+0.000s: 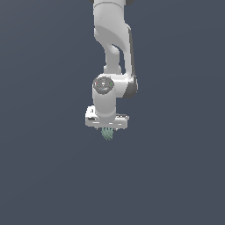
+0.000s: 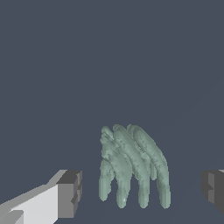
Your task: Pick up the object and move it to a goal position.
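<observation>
Two dark grey fingers [image 2: 70,192] frame the wrist view's foreground, one on a white mount and the other cut off by the picture's edge, standing wide apart with bare space on both sides of what lies between them: they are released, gripping nothing. Between them sits the object [image 2: 131,168], a small pale teal-green clump of ridged, elongated lobes bunched side by side like a tiny cactus, its surface faintly mottled. It is much narrower than the gap, and neither finger touches it; it stands a little nearer the finger on the white mount than the other one. In the exterior view the object [image 1: 107,133] shows only as a small green tuft poking out just below the white gripper [image 1: 107,127], near the middle of the picture, at most its top edge hidden behind the hand. Whether it rests on the worktop [image 1: 176,176] or hangs just above it cannot be told from either picture. The hand is a broad white bar set level, wider than the clump beneath it. Above it the white Franka arm [image 1: 112,39] rises straight up and out of the picture's top, with a round joint cap facing the camera and a dark band down the exterior view's right side of the upper link. The worktop is a plain, flat, dark slate-blue surface filling both pictures.
</observation>
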Available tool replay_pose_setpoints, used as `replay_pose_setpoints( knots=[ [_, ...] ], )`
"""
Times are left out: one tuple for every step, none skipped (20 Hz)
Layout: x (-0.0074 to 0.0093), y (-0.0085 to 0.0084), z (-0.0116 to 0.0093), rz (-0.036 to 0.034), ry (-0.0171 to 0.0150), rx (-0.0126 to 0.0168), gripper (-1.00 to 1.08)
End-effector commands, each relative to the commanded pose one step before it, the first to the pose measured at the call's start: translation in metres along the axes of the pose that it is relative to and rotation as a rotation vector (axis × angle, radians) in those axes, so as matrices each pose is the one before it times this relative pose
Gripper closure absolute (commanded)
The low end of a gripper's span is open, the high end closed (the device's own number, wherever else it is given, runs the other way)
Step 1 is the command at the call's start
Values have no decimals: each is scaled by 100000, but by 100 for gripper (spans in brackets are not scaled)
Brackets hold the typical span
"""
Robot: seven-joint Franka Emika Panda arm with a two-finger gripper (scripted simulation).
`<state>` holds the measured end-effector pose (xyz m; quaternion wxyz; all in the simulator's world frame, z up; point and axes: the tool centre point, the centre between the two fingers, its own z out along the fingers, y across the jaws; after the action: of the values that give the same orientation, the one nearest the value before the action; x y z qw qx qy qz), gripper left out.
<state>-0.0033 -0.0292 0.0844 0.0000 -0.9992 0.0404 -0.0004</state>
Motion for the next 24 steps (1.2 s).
replay_pose_setpoints(
  knots=[
    [-78, 23, 957, 50, -109, -10, -92],
    [-25, -6, 516, 0, 0, 0, -92],
    [-27, 34, 568, 68, 9, -3, -92],
    [-24, -7, 539, 0, 0, 0, -92],
    [-16, 23, 466, 48, 6, -2, -92],
    [-8, -5, 401, 0, 0, 0, -92],
    [3, 25, 328, 48, 7, 0, -92],
    [13, -4, 262, 0, 0, 0, -92],
    [23, -3, 191, 0, 0, 0, -92],
    [29, -3, 123, 0, 0, 0, -92],
    [26, -2, 65, 0, 0, 0, -92],
    [11, -1, 19, 0, 0, 0, -92],
    [0, 0, 0, 0, 0, 0, 108],
    [0, 0, 0, 0, 0, 0, 108],
    [0, 0, 0, 0, 0, 0, 108],
    [0, 0, 0, 0, 0, 0, 108],
    [0, 0, 0, 0, 0, 0, 108],
    [0, 0, 0, 0, 0, 0, 108],
    [0, 0, 0, 0, 0, 0, 108],
    [0, 0, 0, 0, 0, 0, 108],
    [0, 0, 0, 0, 0, 0, 108],
    [0, 0, 0, 0, 0, 0, 108],
    [7, 0, -43, 0, 0, 0, 108],
    [-6, -1, -24, 0, 0, 0, 108]
  ],
)
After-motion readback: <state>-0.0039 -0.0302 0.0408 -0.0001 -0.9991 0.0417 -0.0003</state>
